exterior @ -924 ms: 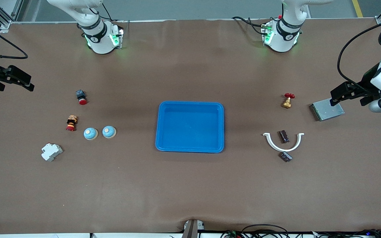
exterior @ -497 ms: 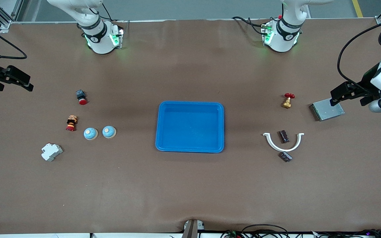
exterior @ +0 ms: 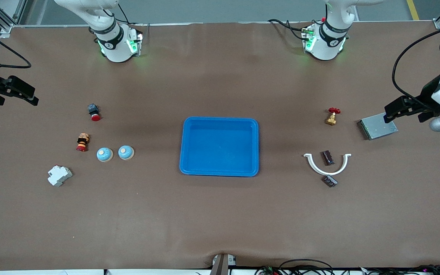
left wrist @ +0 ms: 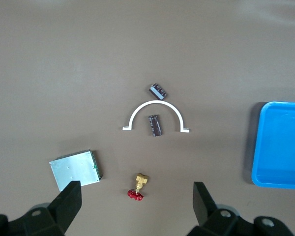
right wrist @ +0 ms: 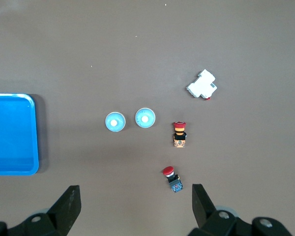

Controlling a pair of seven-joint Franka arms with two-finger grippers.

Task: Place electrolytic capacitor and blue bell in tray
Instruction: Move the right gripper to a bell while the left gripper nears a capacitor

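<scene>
Since earlier: left pincer [exterior: 390, 112] drifted slightly off grey box [exterior: 378, 128], fingers wide | right pincer [exterior: 33, 99] waiting, wide | capacitors [exterior: 327, 157] near left arm, bells [exterior: 126, 152] toward right arm's end, both outside tray [exterior: 220, 120].

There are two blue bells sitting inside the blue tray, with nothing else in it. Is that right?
Not quite. The two blue bells sit on the table, toward the right arm's end, apart from the tray. The front view shows the tray with nothing in it.
</scene>
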